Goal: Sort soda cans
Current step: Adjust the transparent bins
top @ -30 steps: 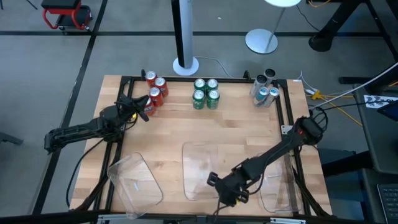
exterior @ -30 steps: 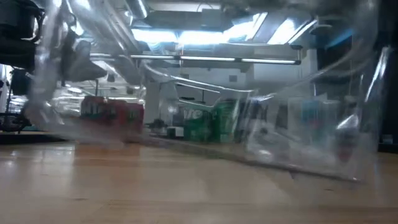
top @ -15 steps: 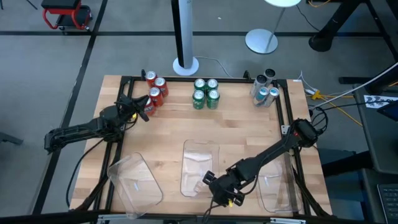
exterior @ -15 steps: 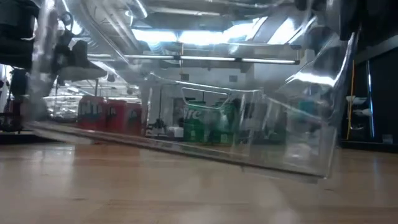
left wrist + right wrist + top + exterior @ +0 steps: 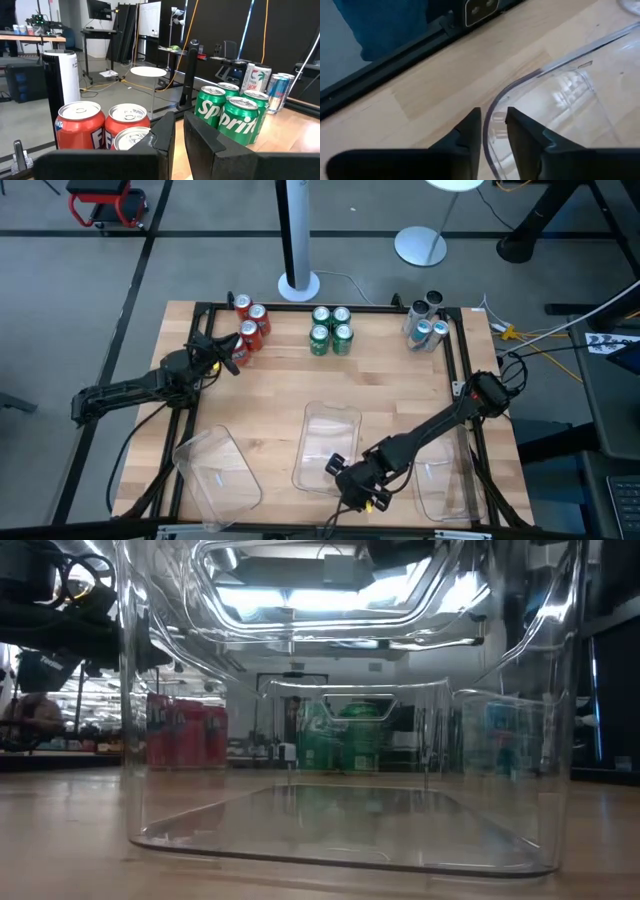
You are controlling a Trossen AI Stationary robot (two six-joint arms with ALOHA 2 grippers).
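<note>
1. The cans are all parked along the 12 o'clock edge of the tabletop (image 5: 390, 395), already grouped by colour: red cans (image 5: 249, 327) toward 11 o'clock, green cans (image 5: 331, 328) at 12, silver-blue cans (image 5: 425, 323) toward 1. None of them sits in a tray yet, so the sorting itself looks barely started.

2. Three clear trays line the 6 o'clock edge, one under each colour group, probably so each colour gets its own bin. The middle tray (image 5: 328, 448) rests flat on the wood and square to the table, directly below the green cans.

3. The right gripper (image 5: 493, 131) is at the near short wall of that middle tray, around 6 o'clock. Its fingers straddle the rim with only a thin gap, so it reads as pinching the wall, or just letting go; the grip looks loose.

4. The left gripper (image 5: 179, 131) hovers right beside the red cans at about 10 o'clock, fingers nearly together and holding nothing. It looks staged there so it can start on the reds once the trays are set.

5. The left tray (image 5: 215, 468) lies skewed, the right tray (image 5: 445, 475) partly under the right arm.
</note>
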